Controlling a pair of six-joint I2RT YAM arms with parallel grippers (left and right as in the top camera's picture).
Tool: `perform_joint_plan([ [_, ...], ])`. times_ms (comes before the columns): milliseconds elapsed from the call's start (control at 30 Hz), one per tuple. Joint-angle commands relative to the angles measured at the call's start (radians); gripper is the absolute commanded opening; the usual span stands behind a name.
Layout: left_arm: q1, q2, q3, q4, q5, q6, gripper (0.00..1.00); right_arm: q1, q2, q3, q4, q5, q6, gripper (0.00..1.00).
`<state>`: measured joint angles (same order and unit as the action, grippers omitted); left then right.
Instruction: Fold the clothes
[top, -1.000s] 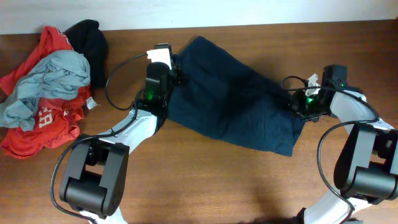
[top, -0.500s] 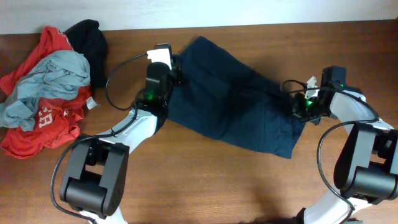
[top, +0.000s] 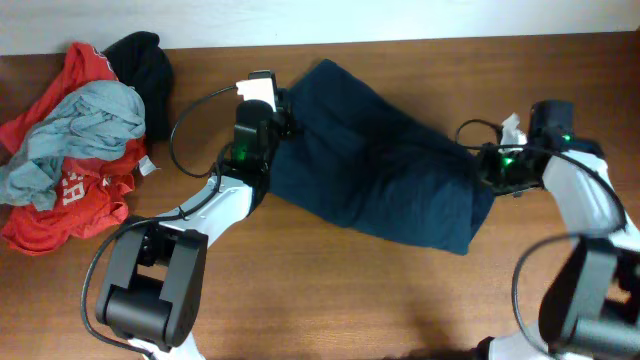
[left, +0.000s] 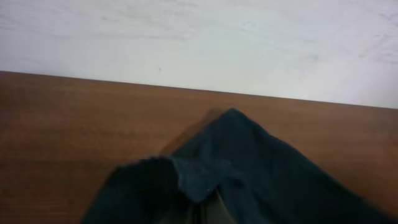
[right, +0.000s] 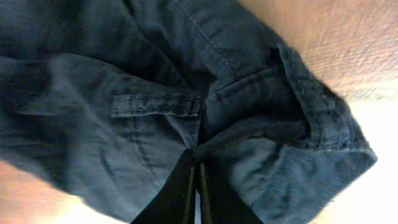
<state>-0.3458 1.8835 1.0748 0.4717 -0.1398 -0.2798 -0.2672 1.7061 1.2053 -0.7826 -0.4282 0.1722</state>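
Note:
The clothes (top: 380, 185), one dark navy garment, lie spread across the middle of the wooden table (top: 330, 300) in the overhead view. My left gripper (top: 286, 116) is shut on the garment's far left edge. In the left wrist view the cloth (left: 267, 180) bunches over the closed left gripper (left: 202, 214), whose tips are mostly hidden. My right gripper (top: 486, 166) is shut on the garment's right end, which is raised and bunched. The right wrist view shows the right gripper (right: 198, 158) pinching a seamed fold of the navy cloth (right: 124, 93).
A heap of other garments sits at the table's left end: a red one (top: 70, 205) with white lettering, a light grey one (top: 85, 120) on top, and a black one (top: 145, 60) behind. A pale wall (left: 199, 37) borders the far table edge.
The right gripper has shut on the garment's right end and moved up, lifting and bunching that end. The left gripper has stayed still, shut on the left edge.

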Motion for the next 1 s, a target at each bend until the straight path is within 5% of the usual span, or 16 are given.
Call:
perform_joint_plan([
  [0, -0.005, 0.007, 0.011, 0.007, -0.007, 0.005, 0.01, -0.002, -0.086, 0.027, 0.0, -0.007, 0.004, 0.04],
  [967, -0.001, -0.055, 0.012, 0.035, -0.011, 0.005, 0.01, 0.075, -0.083, 0.01, -0.164, 0.156, -0.064, 0.04],
])
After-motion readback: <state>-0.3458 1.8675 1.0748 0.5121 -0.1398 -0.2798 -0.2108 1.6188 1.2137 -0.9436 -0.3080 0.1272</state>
